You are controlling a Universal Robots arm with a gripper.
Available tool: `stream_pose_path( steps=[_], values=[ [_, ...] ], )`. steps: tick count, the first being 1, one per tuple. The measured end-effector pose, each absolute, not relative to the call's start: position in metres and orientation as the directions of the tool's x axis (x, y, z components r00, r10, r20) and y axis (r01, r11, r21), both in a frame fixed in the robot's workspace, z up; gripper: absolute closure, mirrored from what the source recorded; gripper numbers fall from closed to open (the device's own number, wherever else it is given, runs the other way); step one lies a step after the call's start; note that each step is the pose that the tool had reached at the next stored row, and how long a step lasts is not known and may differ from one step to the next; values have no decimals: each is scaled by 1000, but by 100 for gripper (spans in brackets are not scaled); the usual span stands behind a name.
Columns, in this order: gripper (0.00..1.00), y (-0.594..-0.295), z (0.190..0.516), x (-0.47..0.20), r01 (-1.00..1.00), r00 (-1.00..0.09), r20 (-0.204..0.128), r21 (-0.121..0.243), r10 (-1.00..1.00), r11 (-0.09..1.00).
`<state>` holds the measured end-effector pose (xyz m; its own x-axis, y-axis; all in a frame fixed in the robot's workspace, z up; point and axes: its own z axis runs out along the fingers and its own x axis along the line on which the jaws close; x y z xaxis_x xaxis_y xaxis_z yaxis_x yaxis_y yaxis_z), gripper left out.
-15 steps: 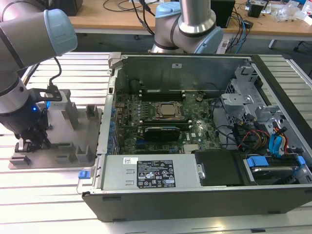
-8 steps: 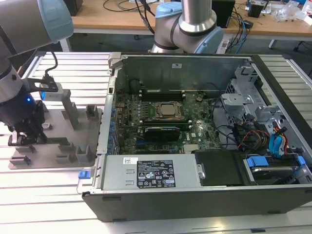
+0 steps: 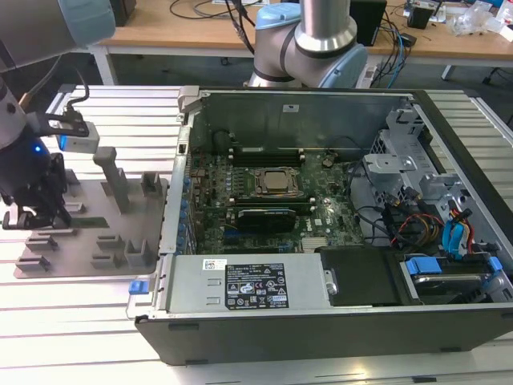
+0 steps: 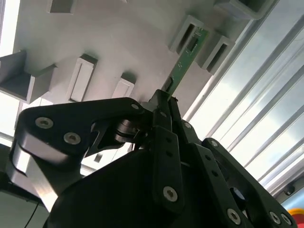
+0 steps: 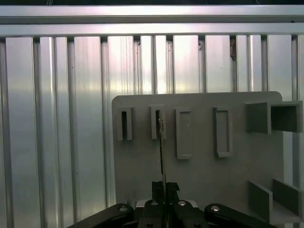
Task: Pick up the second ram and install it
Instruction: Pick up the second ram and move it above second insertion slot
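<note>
Close around the gripper [image 4: 164,97], pale grey rectangular slot blocks [image 5: 183,133] stand up from a matte grey fixture plate [image 5: 199,175]. The black fingers are pinched on the second ram [image 4: 183,66], a thin green board that runs straight out from their tips, its far end between two of the blocks. Under the plate lies a ribbed aluminium table [image 5: 57,118]. Farther off, toward the exterior view's right, sits an open computer case [image 3: 321,337].

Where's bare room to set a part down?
Bare ribbed table nearer the camera than the grey fixture plate, at the exterior view's left of the case. Crowded: the plate's blocks around the hand, shut on the ram; cable tangle inside the case.
</note>
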<state>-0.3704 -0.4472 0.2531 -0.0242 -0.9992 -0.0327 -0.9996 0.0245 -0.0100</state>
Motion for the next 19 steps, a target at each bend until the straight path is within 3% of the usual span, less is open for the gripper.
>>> stream_pose_path(
  steps=[19],
  values=[
    [86, -447, 298, -370, -1000, -24, -33, -10, -999, 25]
  ],
)
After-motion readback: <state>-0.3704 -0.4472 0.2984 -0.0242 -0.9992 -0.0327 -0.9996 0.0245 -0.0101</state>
